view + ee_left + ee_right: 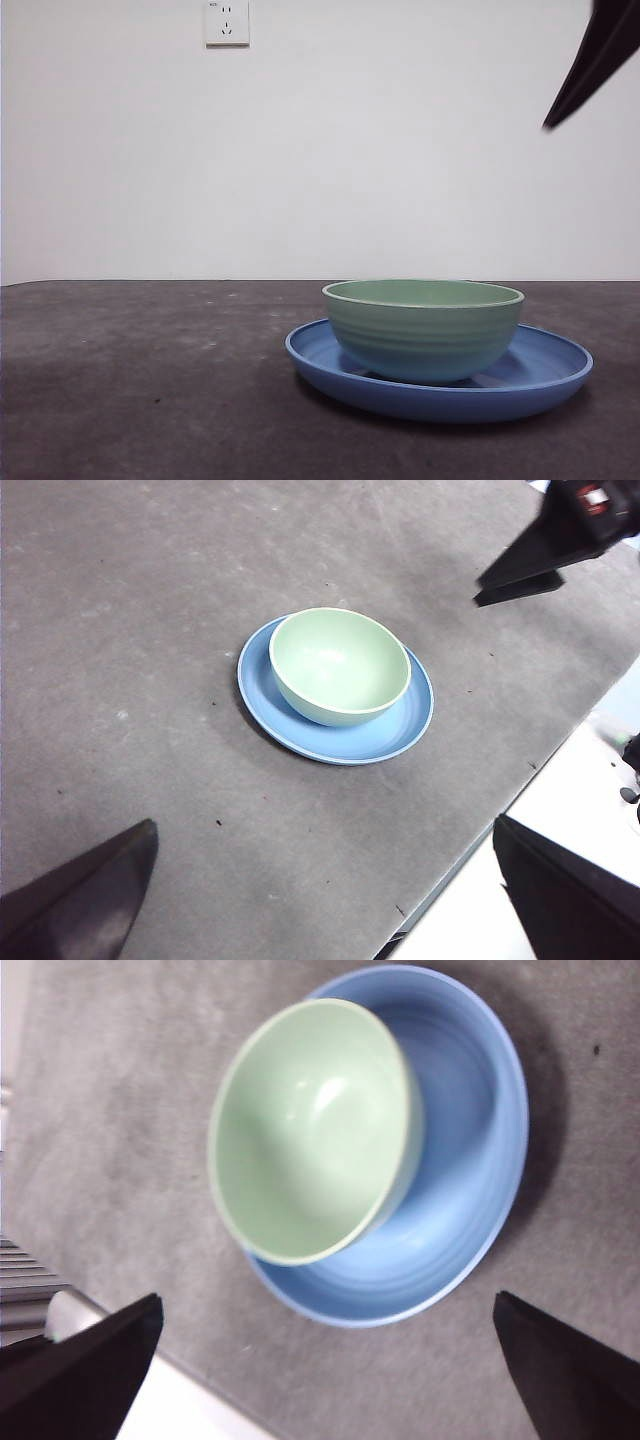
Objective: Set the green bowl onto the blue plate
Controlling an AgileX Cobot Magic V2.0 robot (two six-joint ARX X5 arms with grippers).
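The green bowl (pixel 310 1130) is sitting on the blue plate (pixel 470 1160), below the right gripper (pixel 320 1380). Its jaws are gaping wide, gripping nothing. The left gripper (pixel 320 900) is also hanging spread apart, well off from both.

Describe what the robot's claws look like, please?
Each gripper has two plain black wedge-shaped jaws tapering to points. The left gripper and right gripper look alike; seen from the left wrist camera, the right one carries a small red-and-white patch near its top.

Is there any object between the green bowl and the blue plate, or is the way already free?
Nothing visible stands between them. The green bowl already sits upright inside the blue plate, off-centre. The right gripper hangs open above it, empty; the left gripper waits open, farther away.
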